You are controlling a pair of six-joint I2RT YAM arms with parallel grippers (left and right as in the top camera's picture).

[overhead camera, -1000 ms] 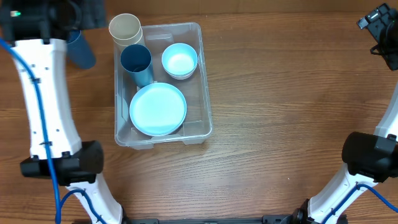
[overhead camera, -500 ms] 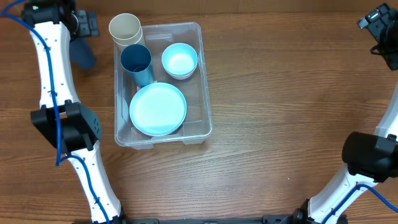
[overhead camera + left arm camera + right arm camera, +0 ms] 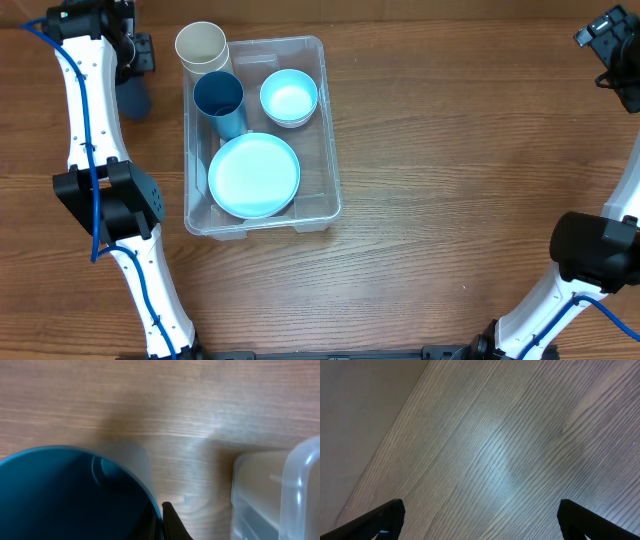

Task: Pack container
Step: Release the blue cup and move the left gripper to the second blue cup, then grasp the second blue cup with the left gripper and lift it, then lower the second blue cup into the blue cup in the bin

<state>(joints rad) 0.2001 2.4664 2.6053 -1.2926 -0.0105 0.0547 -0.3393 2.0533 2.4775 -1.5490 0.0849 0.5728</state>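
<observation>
Left gripper [image 3: 161,521], pinched shut on the blue cup [image 3: 65,495] at its rim, should lift high before swinging toward three o'clock to clear the container [image 3: 188,150] wall.

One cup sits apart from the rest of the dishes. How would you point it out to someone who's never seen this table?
Find the large clear container in the middle of the wooden table, then look to the bare wood off its left side. The dark blue cup there, at the left gripper, is the only dish well clear of the container.
</observation>
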